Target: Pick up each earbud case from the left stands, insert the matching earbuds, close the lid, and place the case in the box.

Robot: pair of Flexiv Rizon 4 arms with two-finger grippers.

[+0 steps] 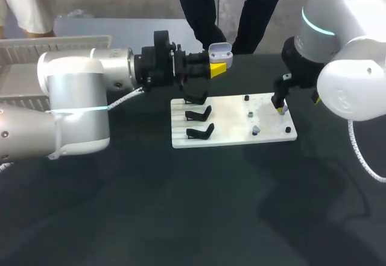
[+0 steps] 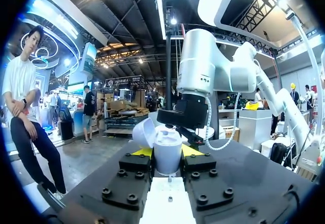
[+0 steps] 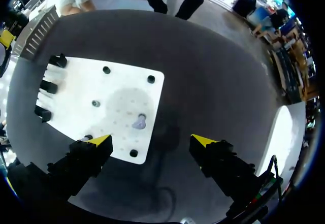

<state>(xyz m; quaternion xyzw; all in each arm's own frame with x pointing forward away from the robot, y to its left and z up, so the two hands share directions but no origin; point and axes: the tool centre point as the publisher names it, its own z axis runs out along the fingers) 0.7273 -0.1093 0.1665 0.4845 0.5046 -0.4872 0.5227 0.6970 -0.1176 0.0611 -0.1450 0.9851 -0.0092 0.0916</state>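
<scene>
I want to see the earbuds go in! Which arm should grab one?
Right, probably. The right gripper is open over the board near an earbud, while the left gripper is shut on the open case.

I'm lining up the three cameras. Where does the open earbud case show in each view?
Head view: case at upper middle, in the left gripper, beyond the white board.
Left wrist view: case between the gripper's fingers, lid open, in front of the right arm.
Right wrist view: not in it.
Shared landmark: the right arm; the right wrist view shows only its gripper.
</scene>
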